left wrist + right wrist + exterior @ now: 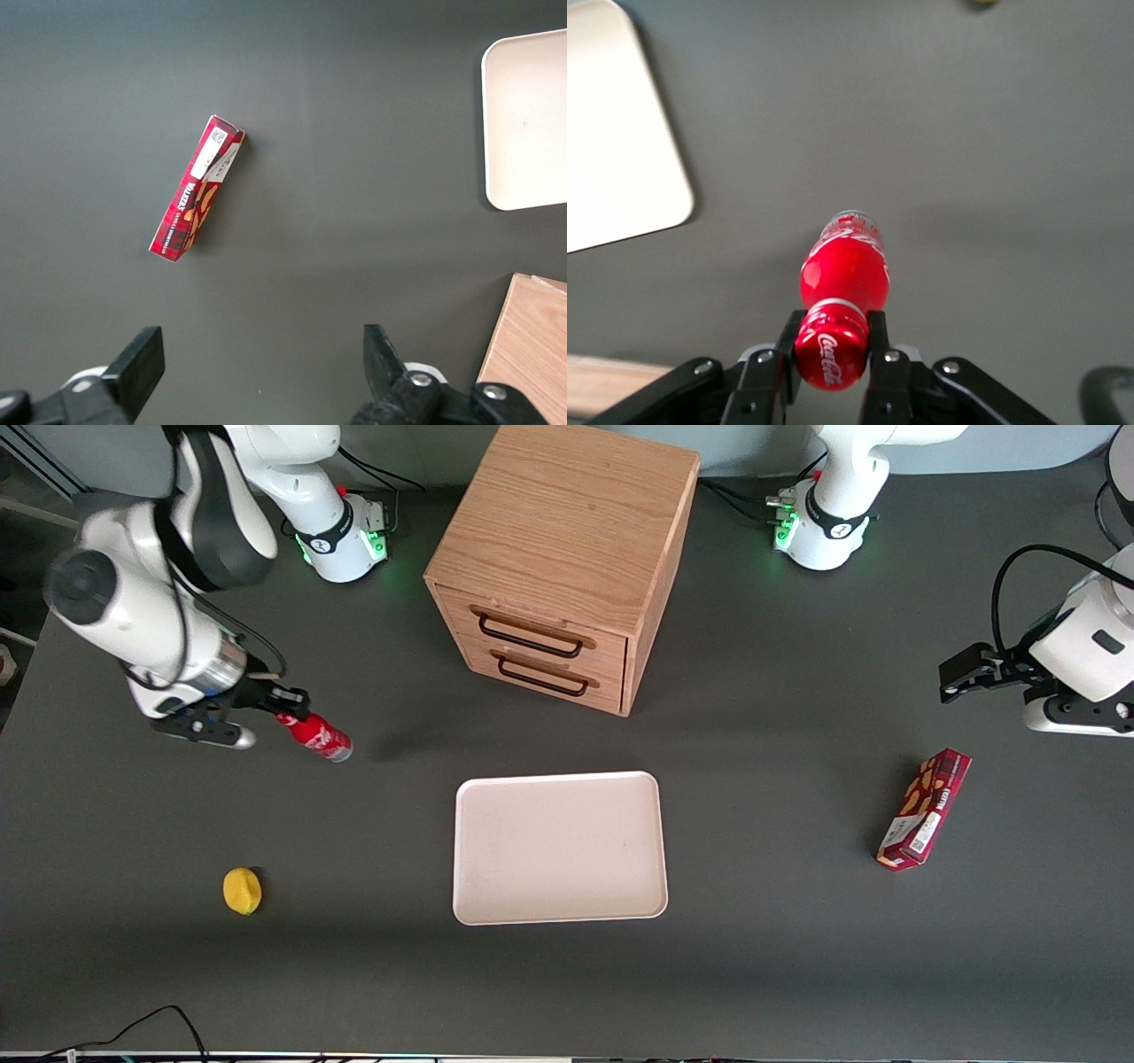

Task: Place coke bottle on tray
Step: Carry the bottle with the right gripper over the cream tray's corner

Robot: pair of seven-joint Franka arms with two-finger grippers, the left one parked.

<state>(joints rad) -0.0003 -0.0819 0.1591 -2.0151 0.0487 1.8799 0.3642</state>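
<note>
Red and slim, the coke bottle (pixel 317 737) hung in the gripper (pixel 285 708) toward the working arm's end of the table (pixel 797 957), pinched at its cap with the two fingers (pixel 876 335) closed against either side of it. The wrist view showed the cap (pixel 829 349) seated squarely between them and the body pointing away with the silvery base outermost, so the bottle was carried at a slant, base lower than cap, apparently just clear of the dark surface. Gripping at the neck seemed sensible, since it left the base free to meet a surface first. From the bottle, in the front view, the cream-pink tray (pixel 558 849) lay at about four o'clock, well apart and with nothing on it; it was the goal, so the carry was judged to be at its start. A wooden two-drawer cabinet (pixel 567 558) stood at roughly twelve o'clock of the tray, both drawers shut, and a yellow lemon (pixel 242 890) sat at about nine o'clock of the tray, nearer the front camera than the bottle. A dark red snack box (pixel 195 197) lay toward the parked arm's end. The slant would likely need righting before release, or the bottle might topple.
</note>
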